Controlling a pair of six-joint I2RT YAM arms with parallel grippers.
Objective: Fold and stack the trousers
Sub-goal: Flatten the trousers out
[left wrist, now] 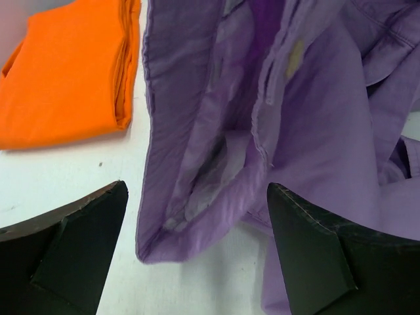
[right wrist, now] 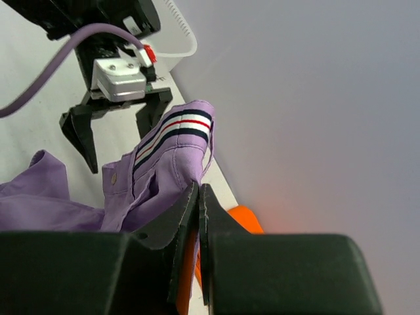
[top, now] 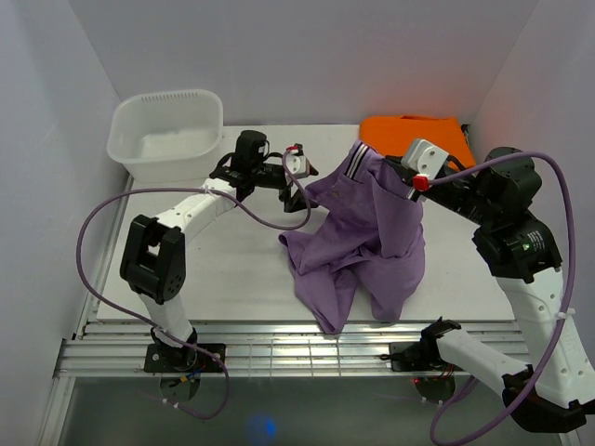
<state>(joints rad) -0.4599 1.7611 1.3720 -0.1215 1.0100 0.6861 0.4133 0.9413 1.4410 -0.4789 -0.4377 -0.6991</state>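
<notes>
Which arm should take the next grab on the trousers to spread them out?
Left. The left gripper is open, its jaws facing the hanging trousers close ahead. The right gripper is shut on the trousers, holding them up, so it probably isn't free.

a robot test cell, not a home

i'm working in a lab booth: plain white walls [top: 325, 56] box in a bare white table [top: 232, 269]. the left arm [top: 186, 212] and right arm [top: 521, 251] are bolted to an aluminium rail frame [top: 297, 358] at its near edge, purple cables [top: 79, 246] looping loose. the only homely things are the trousers [top: 372, 232], an orange cloth [top: 409, 128] and a plastic basin [top: 163, 165].
</notes>
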